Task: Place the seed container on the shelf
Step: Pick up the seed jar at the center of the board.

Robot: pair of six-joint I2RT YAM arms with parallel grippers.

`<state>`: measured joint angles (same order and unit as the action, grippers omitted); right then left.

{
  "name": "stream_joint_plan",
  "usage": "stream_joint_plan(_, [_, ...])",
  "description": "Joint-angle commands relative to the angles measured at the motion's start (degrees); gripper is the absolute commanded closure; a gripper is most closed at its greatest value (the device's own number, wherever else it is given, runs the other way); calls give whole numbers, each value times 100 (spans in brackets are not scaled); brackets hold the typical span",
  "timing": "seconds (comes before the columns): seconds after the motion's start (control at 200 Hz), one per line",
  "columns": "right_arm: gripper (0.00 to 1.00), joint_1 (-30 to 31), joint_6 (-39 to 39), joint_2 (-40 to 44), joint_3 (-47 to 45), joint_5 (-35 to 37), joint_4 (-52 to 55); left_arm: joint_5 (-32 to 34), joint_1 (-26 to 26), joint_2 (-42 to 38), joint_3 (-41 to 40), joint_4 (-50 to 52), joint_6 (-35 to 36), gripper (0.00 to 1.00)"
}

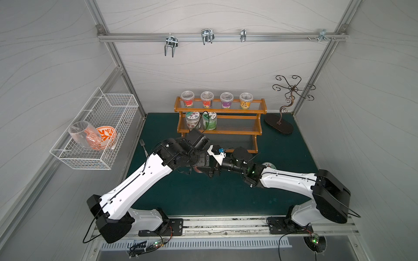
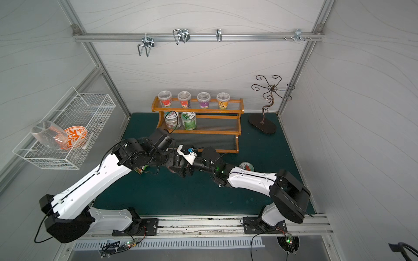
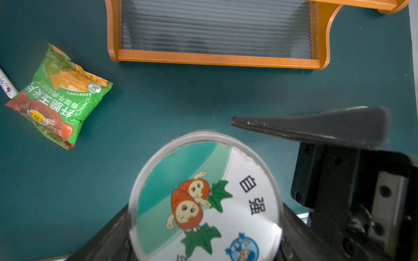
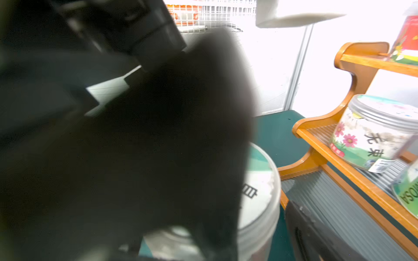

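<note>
The step in hand looks like the pick-up. The left gripper [image 3: 203, 232] points down at mid-mat with its fingers pressed on either side of the seed container [image 3: 205, 198], a clear tub whose lid shows two cartoon fruits. I cannot tell whether the tub rests on the mat or hangs just above it. The right gripper [image 1: 213, 172] reaches in from 3 o'clock with its jaws spread wide and nothing in them. One finger [image 3: 316, 128] lies just beside the lid's rim, apart from it.

The shelf [image 1: 226, 132] stands near, at 12 o'clock of the tub. Its top tier carries four lidded cups and its middle tier two jars at the 9 o'clock end, while the lowest ribbed tier is bare. The next move, I judge, calls for the right arm to back off toward 3 o'clock. Then comes a lift and a short upright carry toward 12 o'clock, over the front rail and onto the bare tier.

The surface is a dark green mat [image 1: 203, 198], and a green snack bag [image 3: 58, 97] lies at 9 o'clock of the tub. Pale panel walls on an aluminium frame close the cell. A white wire basket [image 1: 106, 117] hangs at 9 o'clock, a hook rail [image 1: 226, 36] runs at 12, and a scrolled metal stand [image 1: 279, 124] is at 1 o'clock.
</note>
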<state>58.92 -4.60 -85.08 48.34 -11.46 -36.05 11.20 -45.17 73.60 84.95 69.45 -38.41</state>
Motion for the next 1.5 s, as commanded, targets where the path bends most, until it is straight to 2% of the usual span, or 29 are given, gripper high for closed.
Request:
stream_joint_plan(0.0, [1,18,-111,-51,-144,556,-5,-275,-62,-108,71,-519,-107,34])
stream_joint_plan(0.295, [1,16,-190,252,-416,258,85,-119,136,-536,-220,-804,-327,34])
stream_joint_plan(0.455, [1,14,-195,354,-583,332,-116,-193,173,-594,-294,-802,-368,34])
stream_joint_plan(0.775, [1,56,-164,202,-448,-161,-573,-519,172,-584,-555,-996,-493,35])
stream_joint_plan(1.285, [1,98,-138,88,-290,143,-352,-1051,159,-477,-734,-1364,-572,36])
stream_joint_plan(1.345, [6,102,-141,106,-294,127,-341,-1043,160,-471,-733,-1354,-549,36])
stream_joint_plan(1.425, [29,87,-146,147,-328,92,-365,-1036,166,-480,-721,-1340,-503,34])
stream_joint_plan(1.49, [39,94,-146,182,-361,62,-406,-1045,167,-504,-692,-1349,-466,30])
